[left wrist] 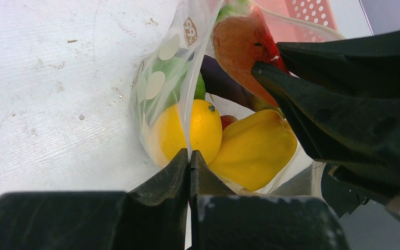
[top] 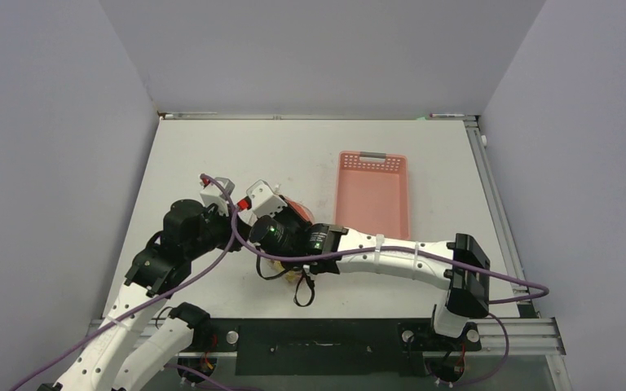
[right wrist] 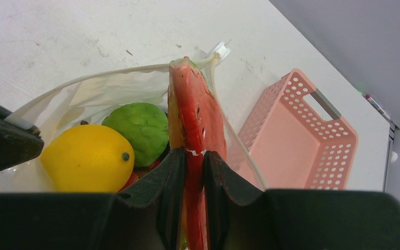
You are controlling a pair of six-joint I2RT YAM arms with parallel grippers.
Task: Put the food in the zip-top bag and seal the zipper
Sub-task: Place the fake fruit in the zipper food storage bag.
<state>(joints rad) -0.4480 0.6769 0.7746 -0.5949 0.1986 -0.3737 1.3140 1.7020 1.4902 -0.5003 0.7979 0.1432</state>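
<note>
Over the middle of the tabletop (top: 212, 155), the left arm (top: 171, 244) and right arm (top: 391, 257) meet beside the pink basket (top: 372, 199). Left wrist view: the left pincer (left wrist: 190, 161) is pinched shut on film of the zip-top bag (left wrist: 156, 83), with the lemon (left wrist: 203, 130) and yellow pepper (left wrist: 255, 148) inside. Right wrist view: the right pincer (right wrist: 192, 156) clamps a red piece (right wrist: 192, 114) upright in the mouth. The film looks floppy and slippery, so it is best held at the rim.

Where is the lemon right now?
Inside the zip-top bag, left in the right wrist view: the lemon sits beside the green round fruit, with the yellow pepper next to it.

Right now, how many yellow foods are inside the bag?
2. The lemon is low in the zip-top bag, and the yellow pepper lies right beside it. Others may be hidden underneath.
</note>
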